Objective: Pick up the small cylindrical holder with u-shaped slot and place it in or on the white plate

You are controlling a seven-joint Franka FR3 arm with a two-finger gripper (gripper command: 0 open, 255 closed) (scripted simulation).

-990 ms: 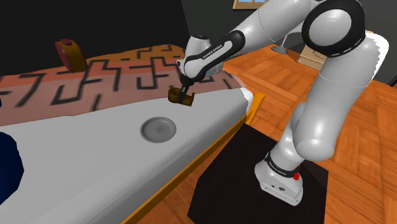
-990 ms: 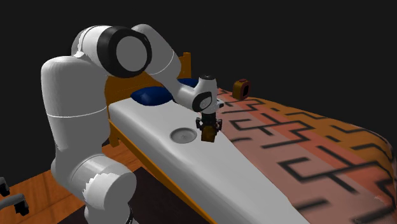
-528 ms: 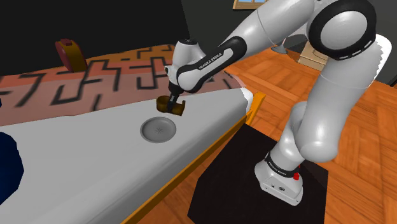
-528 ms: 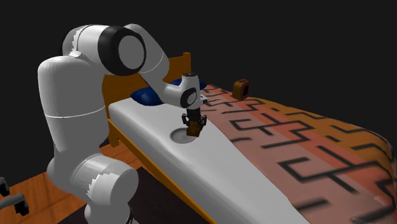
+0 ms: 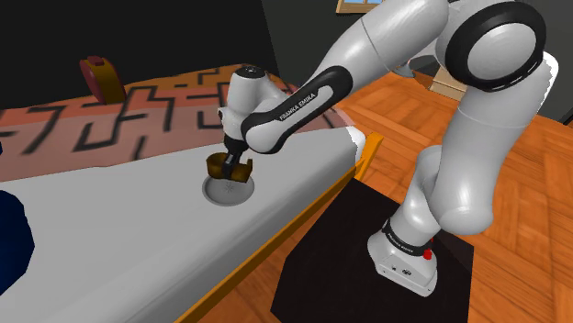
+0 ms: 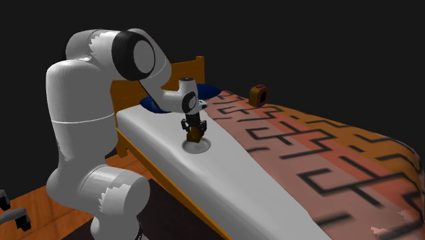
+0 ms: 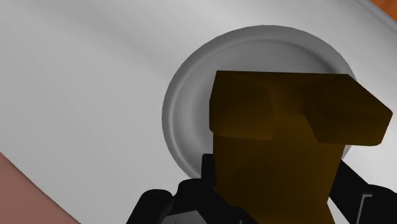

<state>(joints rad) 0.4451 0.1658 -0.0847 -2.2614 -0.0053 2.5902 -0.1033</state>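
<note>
Claw (image 5: 230, 171), all black and two-fingered, closed tight on a small dark-brown cylindrical holder (image 5: 223, 167), pointing down from a white arm with dark joints (image 5: 459, 119). From the wrist, black fingers (image 7: 162, 202) pressed against either side of the brown body, with a stepped notch at its free end. Holder held right over a round pale-grey plate (image 5: 241, 194) with a raised rim, partly past the plate's outline as seen along the claw; contact between holder and plate impossible to judge.

Plate flat on the pale grey sheet of a bed (image 5: 138, 239), near the bed's edge closest to the black box stand (image 5: 331, 266). Beyond the plate, a salmon blanket with a black maze pattern (image 5: 138, 119), spread over the far half of the mattress. On that blanket, well apart from the claw, a small brown rounded object (image 5: 101, 78), too small to identify. Dark-blue pillow (image 5: 11, 240) at the shoulder view's lower left edge, well apart from the plate.

From the second exterior view, same grasp: claw (image 6: 194, 133) vertical, holder (image 6: 194, 137) just over the plate (image 6: 202, 146), blue pillow behind and an orange wooden headboard (image 6: 136, 87) past it. Orange wooden floor (image 5: 523, 229) around the stand. Black area beyond the bed.
</note>
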